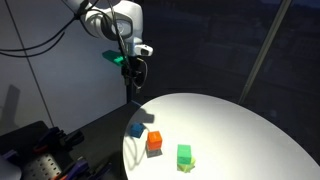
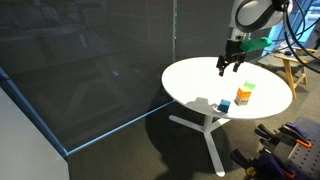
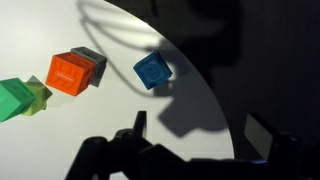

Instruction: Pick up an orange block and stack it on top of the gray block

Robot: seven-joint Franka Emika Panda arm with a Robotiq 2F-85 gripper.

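The gripper (image 3: 195,140) is held above the edge of the round table (image 1: 240,120), its fingers spread wide with nothing between them. The orange block (image 3: 68,73) is seen near that edge, well apart from the gripper, between a green cube (image 3: 15,98) and a blue cube (image 3: 152,70). The gray block (image 3: 93,62) is underneath it, partly hidden behind it in the wrist view.

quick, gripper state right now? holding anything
Gripper: open, holding nothing; the orange block is not between its fingers.
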